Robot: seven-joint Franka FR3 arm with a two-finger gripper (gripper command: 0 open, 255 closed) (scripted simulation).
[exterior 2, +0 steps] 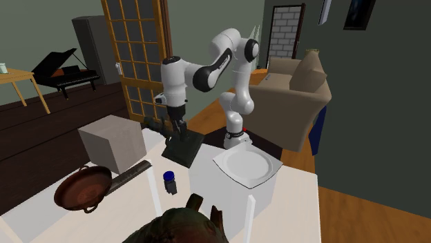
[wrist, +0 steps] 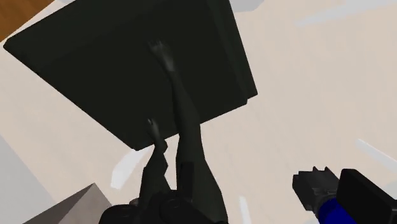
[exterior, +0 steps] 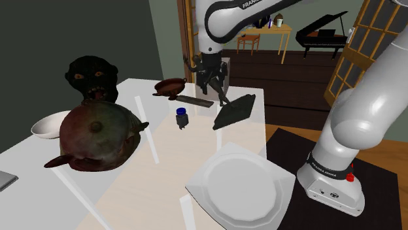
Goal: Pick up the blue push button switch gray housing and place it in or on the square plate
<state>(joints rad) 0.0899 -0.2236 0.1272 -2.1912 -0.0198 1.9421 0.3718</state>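
Clearly, blue-capped switch (exterior 2: 169,181), apart from the gripper (exterior 2: 179,131)

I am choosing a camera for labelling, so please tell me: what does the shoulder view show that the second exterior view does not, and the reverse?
Particular to the shoulder view: a white bowl and a dark mask-like head. Particular to the second exterior view: a beige armchair. Shared: the blue-topped switch, the white square plate, the black piano and the brown two-handled bowl.
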